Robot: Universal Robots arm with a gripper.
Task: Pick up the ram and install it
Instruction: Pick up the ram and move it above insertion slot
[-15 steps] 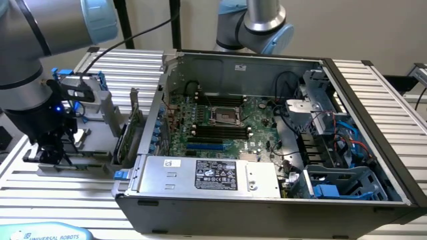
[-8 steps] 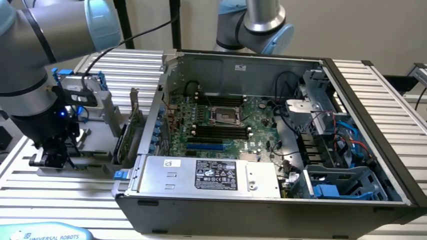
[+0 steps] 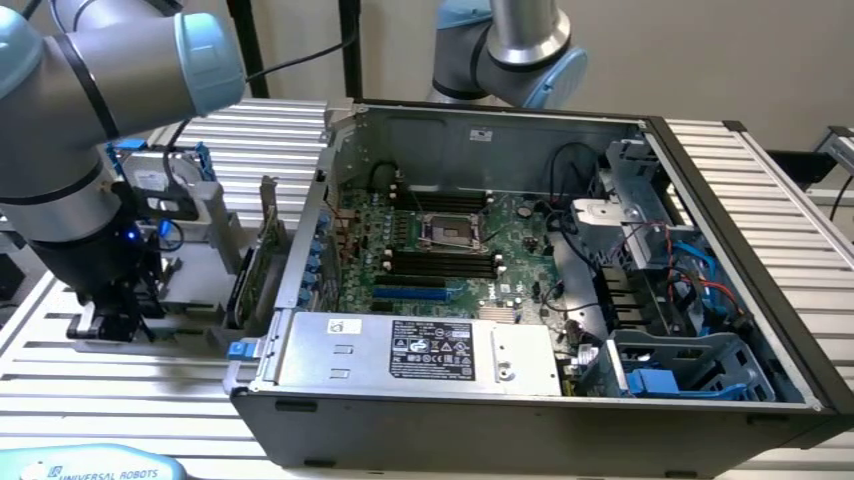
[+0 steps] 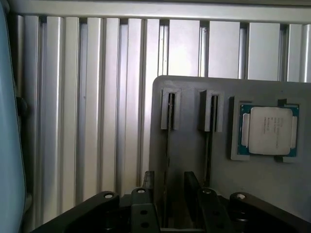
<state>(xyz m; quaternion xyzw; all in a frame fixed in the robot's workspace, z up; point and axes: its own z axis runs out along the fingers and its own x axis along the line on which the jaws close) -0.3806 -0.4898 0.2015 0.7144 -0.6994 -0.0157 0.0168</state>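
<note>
In the wrist view a grey holder (image 4: pixel 189 145) has two narrow slots. A thin stick seen edge-on, the ram (image 4: pixel 170 110), stands in one slot, and a second stick (image 4: pixel 210 112) stands in the slot beside it. My gripper (image 4: pixel 170 187) is open just over the holder, its black fingers (image 4: pixel 148 180) standing on either side of the first stick's line without gripping it. In the exterior view the gripper (image 3: pixel 114 312) hangs low at the exterior view's left, beside the open computer case (image 3: pixel 534 120). The motherboard (image 3: pixel 501 230) lies inside the case with its long black slots (image 3: pixel 441 262).
A processor chip (image 4: pixel 268 130) sits in a recess of the holder. An upright expansion card (image 3: pixel 263 255) stands between the holder and the case. The case holds a power supply (image 3: pixel 414 350), cables and drive cages. A ribbed metal table (image 3: pixel 160 380) lies underneath. A second arm (image 3: pixel 514 50) stands behind.
</note>
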